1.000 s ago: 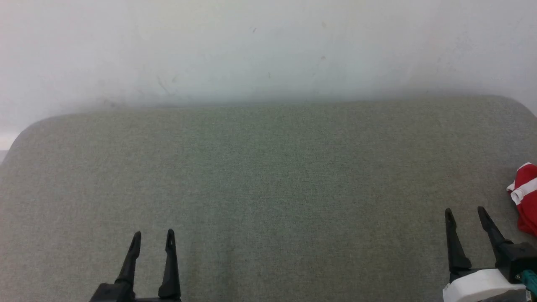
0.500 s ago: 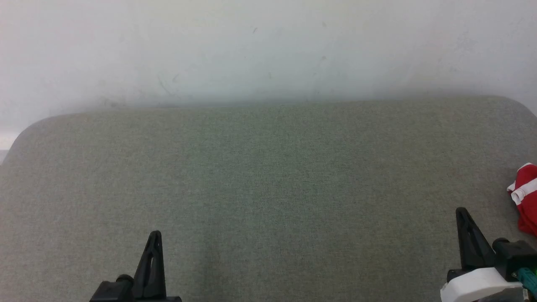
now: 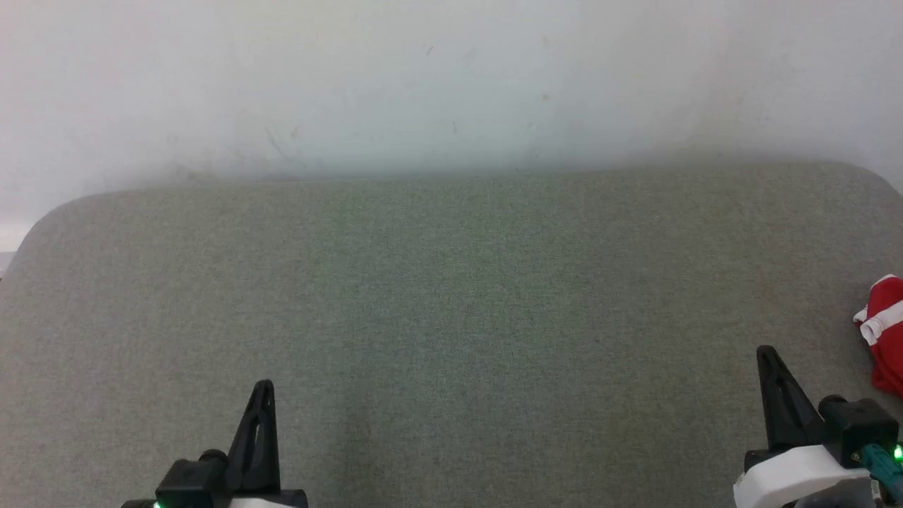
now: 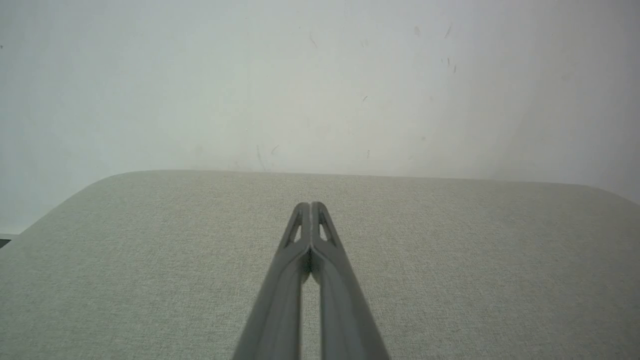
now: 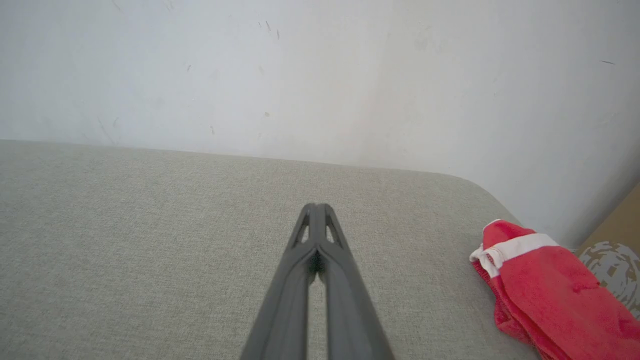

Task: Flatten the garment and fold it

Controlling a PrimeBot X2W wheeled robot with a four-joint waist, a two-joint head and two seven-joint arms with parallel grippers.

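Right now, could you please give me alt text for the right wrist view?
The right tool, shut and empty, points across a grey-green fabric surface toward a white wall. A bunched red garment with white trim lies apart, at the picture's lower right.

The left end effector [image 3: 262, 389] had long, black, tapering fingers [image 3: 254, 451] on a black block mount [image 3: 189, 481] with a small green light [image 3: 156, 504]. The right end effector [image 3: 765, 353] matched it, above a rounded white housing [image 3: 797, 476]. A teal connector [image 3: 880, 464], possibly a cable plug, sat beside it. Close up, slim triangular cut-outs [image 4: 324, 232] pierced the greyish finger ends.
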